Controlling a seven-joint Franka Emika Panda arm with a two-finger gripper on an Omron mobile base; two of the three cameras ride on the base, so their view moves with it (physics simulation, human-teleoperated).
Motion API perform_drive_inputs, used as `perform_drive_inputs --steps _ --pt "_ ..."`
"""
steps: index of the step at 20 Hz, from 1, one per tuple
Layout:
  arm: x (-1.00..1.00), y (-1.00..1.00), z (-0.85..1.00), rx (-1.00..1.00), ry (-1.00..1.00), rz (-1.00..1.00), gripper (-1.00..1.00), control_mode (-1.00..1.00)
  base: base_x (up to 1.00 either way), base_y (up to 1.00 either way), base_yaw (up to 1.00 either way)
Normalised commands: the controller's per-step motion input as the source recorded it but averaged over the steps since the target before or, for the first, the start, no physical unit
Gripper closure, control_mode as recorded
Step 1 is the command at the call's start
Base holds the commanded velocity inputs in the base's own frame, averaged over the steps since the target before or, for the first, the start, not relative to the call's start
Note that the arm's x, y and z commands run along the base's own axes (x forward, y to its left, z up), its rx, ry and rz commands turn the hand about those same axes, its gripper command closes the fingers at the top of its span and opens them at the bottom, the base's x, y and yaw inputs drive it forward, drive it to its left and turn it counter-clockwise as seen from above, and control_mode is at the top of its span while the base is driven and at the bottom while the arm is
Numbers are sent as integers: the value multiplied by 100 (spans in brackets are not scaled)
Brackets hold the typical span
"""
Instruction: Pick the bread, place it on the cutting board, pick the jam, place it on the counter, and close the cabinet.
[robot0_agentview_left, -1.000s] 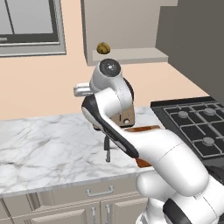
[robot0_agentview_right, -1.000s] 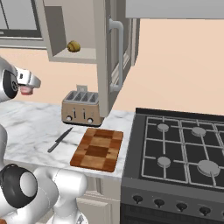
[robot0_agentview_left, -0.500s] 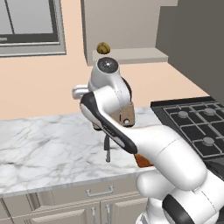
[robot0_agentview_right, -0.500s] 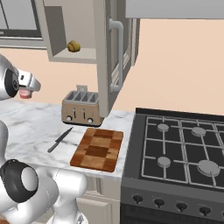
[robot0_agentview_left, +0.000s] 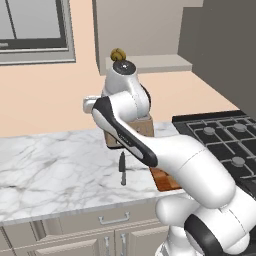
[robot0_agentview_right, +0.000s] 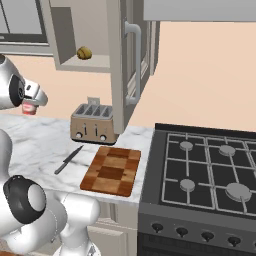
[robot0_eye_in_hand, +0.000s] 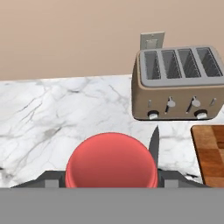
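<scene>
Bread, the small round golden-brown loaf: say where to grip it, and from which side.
Grip the small round golden-brown loaf across its middle, level through the open front of the beige wall cabinet: shelf below, walls beside and behind. Likely set down the red jam jar first.

I saw a four-slot toaster (robot0_agentview_right: 94, 123) standing upright against the wall, its two knobs and two levers facing out, with a pale wall outlet (robot0_eye_in_hand: 152, 40) just behind it. A dark-handled knife (robot0_agentview_right: 69, 159) lay flat on the marble in front of the toaster, tilted, blade pointing toward it. To the right I had a black gas stove (robot0_agentview_right: 210, 170) with four burners and a row of knobs along its front. A framed window (robot0_agentview_left: 32, 30) sat high on the left wall.
</scene>
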Motion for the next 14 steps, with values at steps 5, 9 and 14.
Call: perform_drive_inputs --steps 5,9,14 --pt "0 0 -7 0 1 0 100 -100 0 0 0" --pt "0 0 -16 0 0 0 100 -100 0 0 0" --pt "1 1 -23 0 0 0 100 -100 0 0 0"
